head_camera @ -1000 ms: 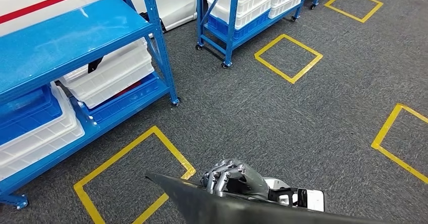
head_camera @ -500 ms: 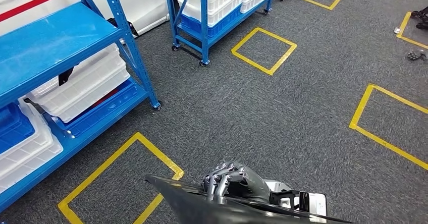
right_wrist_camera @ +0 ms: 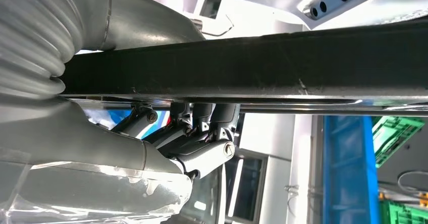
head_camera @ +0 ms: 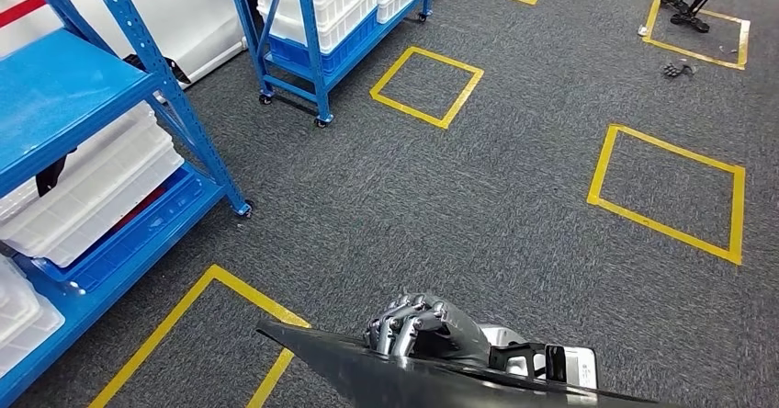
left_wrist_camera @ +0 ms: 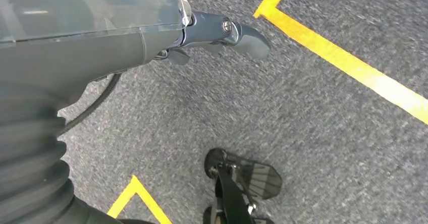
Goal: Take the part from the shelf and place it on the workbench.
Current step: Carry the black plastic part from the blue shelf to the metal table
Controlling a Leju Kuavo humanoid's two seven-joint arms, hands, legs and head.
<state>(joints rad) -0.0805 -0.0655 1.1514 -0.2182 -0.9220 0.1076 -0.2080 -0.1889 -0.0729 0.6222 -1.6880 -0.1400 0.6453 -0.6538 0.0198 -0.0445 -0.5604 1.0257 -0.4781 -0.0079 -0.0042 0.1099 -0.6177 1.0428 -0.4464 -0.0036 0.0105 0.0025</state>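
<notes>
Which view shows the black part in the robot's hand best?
The head view: the black part shows as a flat, pointed panel with the right hand gripping its edge. The right wrist view shows it edge-on as a dark bar.

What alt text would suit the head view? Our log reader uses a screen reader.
The right hand holds a flat dark part at the bottom edge, over grey carpet marked with yellow tape squares. Blue shelves with white bins stand at left.
</notes>
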